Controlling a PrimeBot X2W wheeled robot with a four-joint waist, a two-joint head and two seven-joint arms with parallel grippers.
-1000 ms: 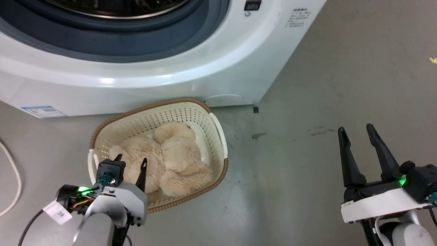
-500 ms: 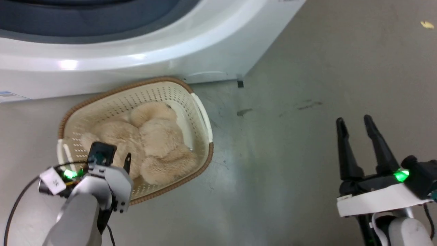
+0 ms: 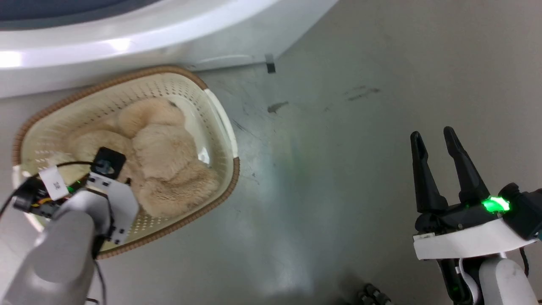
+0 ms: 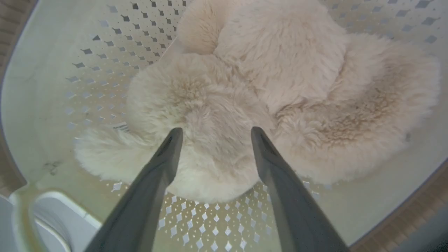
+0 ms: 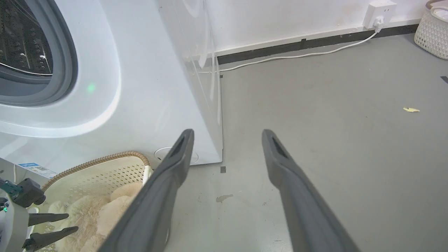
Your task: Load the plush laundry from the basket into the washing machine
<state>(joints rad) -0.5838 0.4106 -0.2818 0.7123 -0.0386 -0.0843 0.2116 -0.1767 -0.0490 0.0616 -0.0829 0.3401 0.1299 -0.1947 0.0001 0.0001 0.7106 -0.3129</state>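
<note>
Left gripper [image 4: 216,131]: fingers spread, nothing pinched, pointing down into the basket [image 4: 105,52]. The plush laundry [image 4: 280,70] lies directly ahead of the tips, which straddle the lobe at the lower centre of the left wrist view. Whether the tips touch the pile cannot be told.

Long axis of the bundle: across that frame, from lower left up towards the right edge. The gap between the fingers runs roughly along the same line. Judgement: closing here would gather the one near lobe, not the whole bundle, so the rest would have to trail up with it.

Right gripper [image 3: 432,132]: fingers spread and holding nothing, at the lower right of the head view over bare floor [image 3: 338,169], well apart from the basket. The left arm is plainly the nearer one.

Containers: the basket sits on the floor against the foot of the washing machine [image 5: 147,87] and holds the whole bundle, which covers most of its bottom. The drum [image 5: 24,42], upper left of the right wrist view, shows bare steel in the part visible. Loading not yet begun
</note>
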